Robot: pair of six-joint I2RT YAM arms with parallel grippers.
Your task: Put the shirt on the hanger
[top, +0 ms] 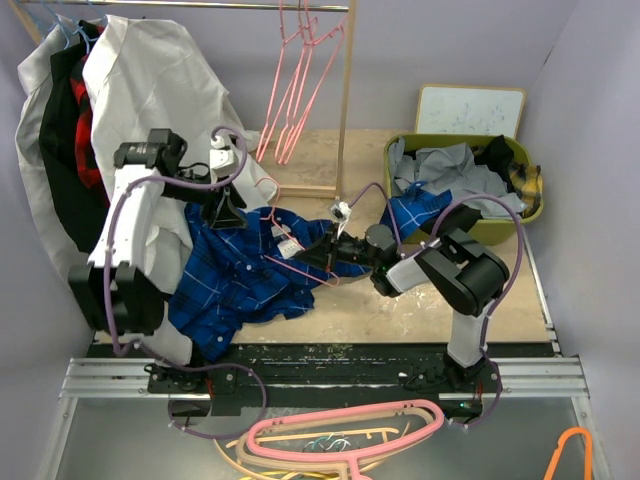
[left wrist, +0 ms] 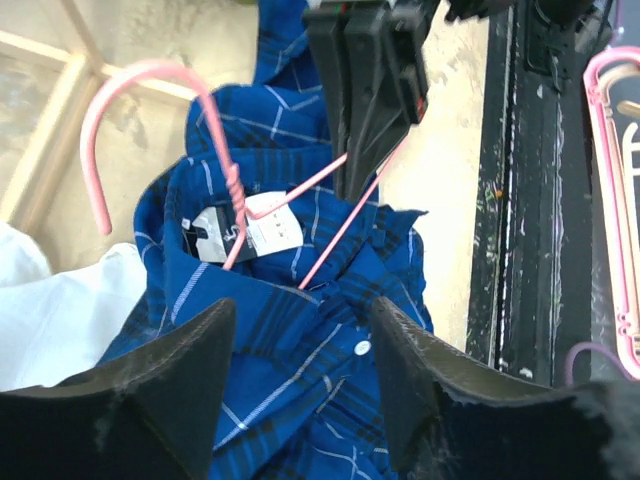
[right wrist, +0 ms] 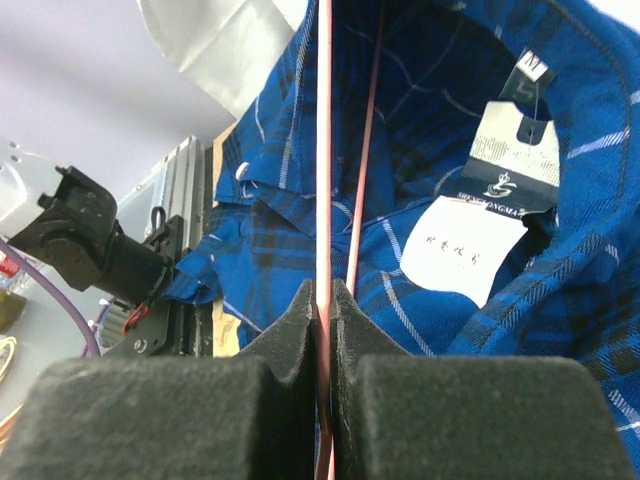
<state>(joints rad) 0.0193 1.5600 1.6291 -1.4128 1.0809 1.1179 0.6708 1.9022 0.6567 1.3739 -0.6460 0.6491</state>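
The royal-blue checked shirt (top: 240, 280) lies crumpled on the table, collar up, with paper tags showing inside the neck. The thin pink hanger (left wrist: 150, 72) has its hook sticking out of the collar and its wires running into the shirt (left wrist: 280, 130). My right gripper (top: 320, 255) is shut on one hanger wire (right wrist: 323, 150) just outside the collar, and the wire passes straight between its pads (right wrist: 300, 320). My left gripper (left wrist: 300, 335) hovers over the shirt's button placket, open, with only fabric below the gap. In the top view it (top: 228, 212) sits at the shirt's left shoulder.
A large white garment (top: 150, 80) hangs at the back left beside dark and red clothes. More pink hangers (top: 300, 90) hang from the wooden rack. A green bin (top: 400, 150) of grey clothes stands at the back right. A thicker pink hanger (top: 340, 430) and an orange one (top: 570, 450) lie below the table's near edge.
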